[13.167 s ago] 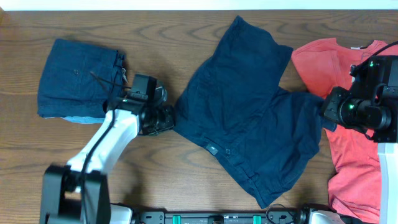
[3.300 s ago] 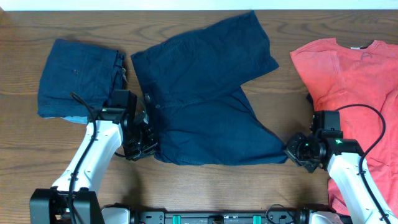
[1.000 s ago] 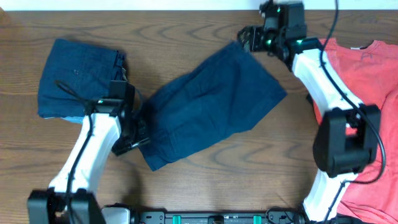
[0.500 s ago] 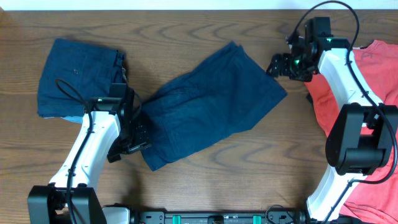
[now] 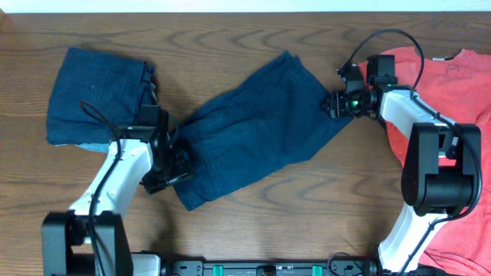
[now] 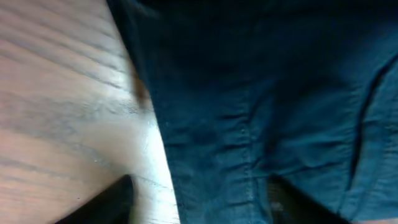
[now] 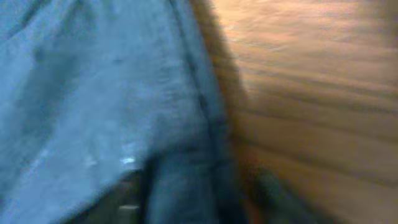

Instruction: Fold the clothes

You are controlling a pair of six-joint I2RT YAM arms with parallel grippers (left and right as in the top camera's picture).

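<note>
- Overhead: left gripper (image 5: 170, 170) is sitting on the near-left edge of the navy shorts (image 5: 253, 130), and right gripper (image 5: 331, 105) is at their far-right corner. Jaw gaps are unreadable here. The red T-shirt (image 5: 445, 92) is lying just behind the right fingers and risks getting snagged.
- Left wrist: the shorts hem is running between the fingers (image 6: 106, 202), which are standing apart. They are not gripping yet. Risk: pinching one layer only, so the cloth is slipping out.
- Right wrist: blurry. The shorts edge is lying between the fingers, state unclear. Risk: closing on the table (image 7: 323, 93) and missing the cloth.
</note>
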